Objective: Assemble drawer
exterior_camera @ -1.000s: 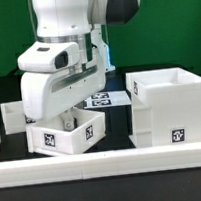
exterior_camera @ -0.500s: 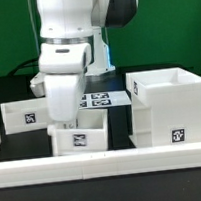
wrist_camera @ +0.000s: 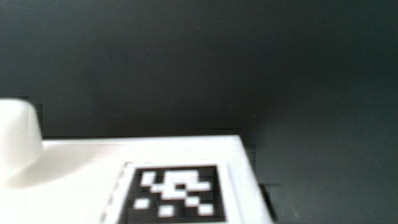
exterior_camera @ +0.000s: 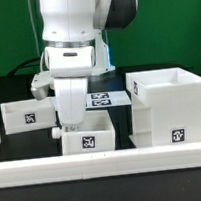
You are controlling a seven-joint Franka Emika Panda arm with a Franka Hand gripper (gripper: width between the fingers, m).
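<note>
The gripper [exterior_camera: 69, 124], jaws hidden so that its grip cannot be told, is standing at the 10 o'clock corner of the small drawer box [exterior_camera: 90, 142], which is sitting with the large case [exterior_camera: 170, 106] at its 3 o'clock.

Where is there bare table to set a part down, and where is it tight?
Bare black table lies on the exterior view's left front, bordered by the open box, the small drawer box and the front rail. Tight: only a narrow gap between small drawer box and large cabinet; the marker board fills the middle.
</note>
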